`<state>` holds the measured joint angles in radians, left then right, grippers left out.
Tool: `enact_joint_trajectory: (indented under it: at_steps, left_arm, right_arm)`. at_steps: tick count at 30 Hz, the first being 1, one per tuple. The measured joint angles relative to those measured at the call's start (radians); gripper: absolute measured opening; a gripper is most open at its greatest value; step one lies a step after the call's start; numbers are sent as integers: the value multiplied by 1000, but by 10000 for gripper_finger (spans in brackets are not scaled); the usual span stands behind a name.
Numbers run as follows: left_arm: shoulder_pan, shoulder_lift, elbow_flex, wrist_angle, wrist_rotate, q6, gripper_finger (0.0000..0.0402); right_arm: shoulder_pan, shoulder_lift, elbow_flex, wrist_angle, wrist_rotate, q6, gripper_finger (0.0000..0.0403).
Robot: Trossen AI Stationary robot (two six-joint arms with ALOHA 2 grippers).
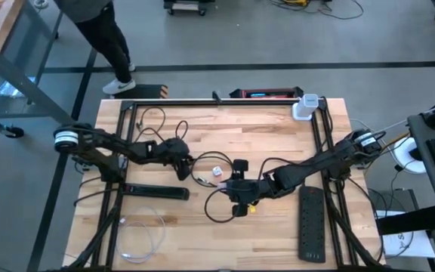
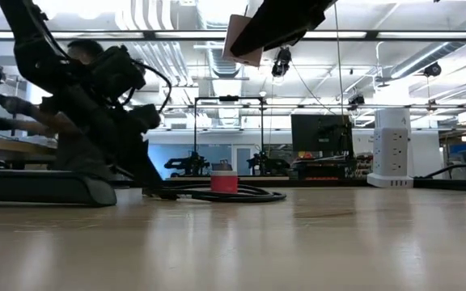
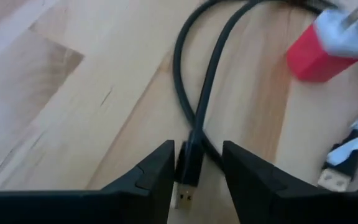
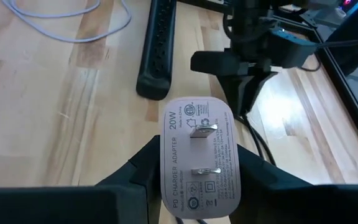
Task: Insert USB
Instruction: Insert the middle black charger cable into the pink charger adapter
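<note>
A black USB plug (image 3: pixel 188 163) with a gold tip lies on the table at the end of a black cable (image 3: pixel 199 74). My left gripper (image 3: pixel 197 171) is open, with one finger on each side of the plug. One finger stands close against it, and I cannot tell whether it touches. A red-and-white charger (image 3: pixel 319 50) stands just beyond. My right gripper (image 4: pixel 197 177), near the table's middle (image 1: pixel 239 198), is shut on a pale 20W power adapter (image 4: pixel 196 155), which hangs high above the table in the low view (image 2: pixel 245 36). My right gripper pinches the adapter's two narrow sides (image 4: pixel 164 163) between its two fingers. The adapter's flat face with the two metal prongs (image 4: pixel 202 132) is turned back toward the wrist camera. The adapter is lifted clear of the table.
A black power strip (image 1: pixel 157 191) lies near my left arm and another (image 1: pixel 312 223) lies at the right front. A white tower socket (image 1: pixel 304 107) stands at the far edge. Loose cables (image 1: pixel 138 234) and a second USB connector (image 3: pixel 339 171) lie around. A person (image 1: pixel 100 30) stands beyond the far left corner.
</note>
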<state>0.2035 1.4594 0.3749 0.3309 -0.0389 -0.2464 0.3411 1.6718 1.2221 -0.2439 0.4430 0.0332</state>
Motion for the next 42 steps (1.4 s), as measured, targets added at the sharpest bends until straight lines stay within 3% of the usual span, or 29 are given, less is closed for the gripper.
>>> enact_joint_trajectory:
  at_steps: [9,16,20,25,32,42]
  left_arm:
    - [0,69,-7,17,-7,86,96]
    - [0,100,-9,52,-16,104,15]
    - [-1,87,-10,109,-11,104,17]
    - [-2,25,-13,83,5,104,10]
    - [-11,-171,-12,93,3,111,10]
    - [-35,-377,-12,99,1,153,10]
  right_arm:
    - [-1,0,0,2,-1,-9,108]
    - [-1,0,0,3,-1,-8,101]
    - [-1,0,0,4,-1,-4,106]
    - [-1,0,0,5,-14,16,111]
    - [-4,65,0,65,-156,19,106]
    - [25,337,-1,367,-209,81,101]
